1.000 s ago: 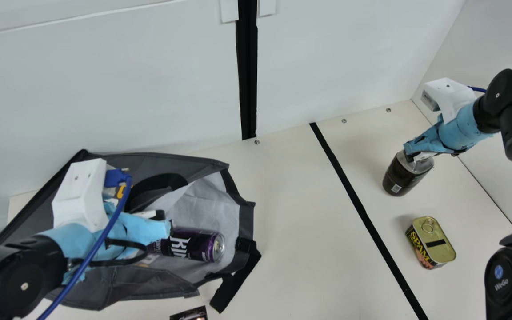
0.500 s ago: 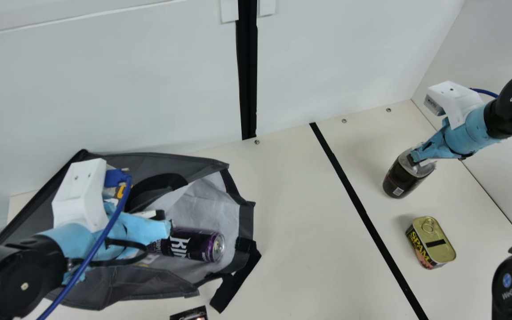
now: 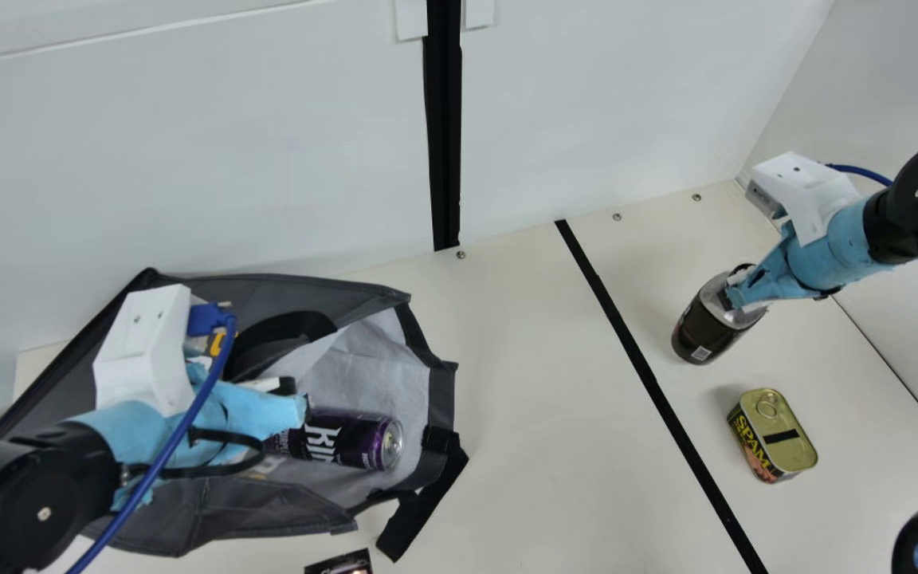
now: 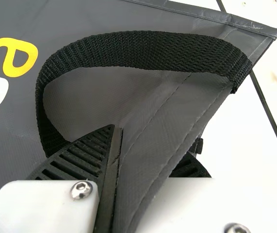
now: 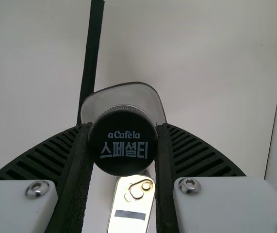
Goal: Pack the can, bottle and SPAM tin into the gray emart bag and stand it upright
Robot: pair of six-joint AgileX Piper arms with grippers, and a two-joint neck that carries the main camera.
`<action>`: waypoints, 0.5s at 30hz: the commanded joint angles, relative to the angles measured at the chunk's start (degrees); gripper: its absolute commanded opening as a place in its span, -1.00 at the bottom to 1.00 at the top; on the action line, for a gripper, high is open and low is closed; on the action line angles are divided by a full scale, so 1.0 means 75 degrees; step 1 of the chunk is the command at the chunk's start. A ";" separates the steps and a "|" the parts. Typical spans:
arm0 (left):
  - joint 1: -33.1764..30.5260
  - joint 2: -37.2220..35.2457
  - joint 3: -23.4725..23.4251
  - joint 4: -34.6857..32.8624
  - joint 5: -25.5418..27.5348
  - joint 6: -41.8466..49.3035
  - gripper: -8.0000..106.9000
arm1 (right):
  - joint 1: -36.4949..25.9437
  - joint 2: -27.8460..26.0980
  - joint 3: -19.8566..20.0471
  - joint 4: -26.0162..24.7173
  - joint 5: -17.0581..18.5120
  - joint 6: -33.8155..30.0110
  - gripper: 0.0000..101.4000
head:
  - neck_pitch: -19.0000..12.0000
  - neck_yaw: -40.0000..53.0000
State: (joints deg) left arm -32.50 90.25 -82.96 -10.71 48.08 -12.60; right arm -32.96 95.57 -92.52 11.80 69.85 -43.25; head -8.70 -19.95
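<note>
Inside the gray emart bag, main view: can on its side; bottle and SPAM tin well right of bag. Left wrist: left gripper pinching bag's edge. Right wrist: right gripper clamping black cap; cap-only hold, bottle could swing into bag rim.

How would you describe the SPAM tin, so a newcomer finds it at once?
In the main view, find the black stripe on the cream table. Right of it sits a rounded rectangular tin, gold lid up with a pull ring; the bottle nearby is dark and round.
</note>
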 commanded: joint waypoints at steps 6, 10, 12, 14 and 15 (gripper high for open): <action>0.0000 0.0000 0.0000 0.0000 0.0000 0.0000 -1.00 | 0.0100 -0.0339 0.0360 0.0091 0.0007 -0.0415 -1.00 | -0.0173 -0.0007; 0.0000 0.0000 0.0000 0.0000 0.0000 0.0000 -1.00 | 0.0080 -0.0471 0.0576 0.0263 0.0007 -0.0862 -1.00 | -0.0173 -0.0007; 0.0000 0.0000 0.0000 0.0000 0.0000 0.0000 -1.00 | 0.0053 -0.0517 0.0677 0.0361 0.0007 -0.1126 -1.00 | -0.0173 -0.0007; 0.0000 0.0000 0.0000 0.0000 0.0000 0.0000 -1.00 | 0.0020 -0.0559 0.0776 0.0455 0.0007 -0.1408 -1.00 | -0.0173 -0.0007; 0.0000 0.0000 0.0000 0.0000 0.0000 0.0000 -1.00 | 0.0002 -0.0577 0.0829 0.0509 0.0007 -0.1556 -1.00 | -0.0173 -0.0007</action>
State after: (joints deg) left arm -32.50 90.25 -82.96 -10.71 48.08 -12.60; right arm -32.84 91.30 -86.53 15.19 69.90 -53.03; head -8.70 -19.86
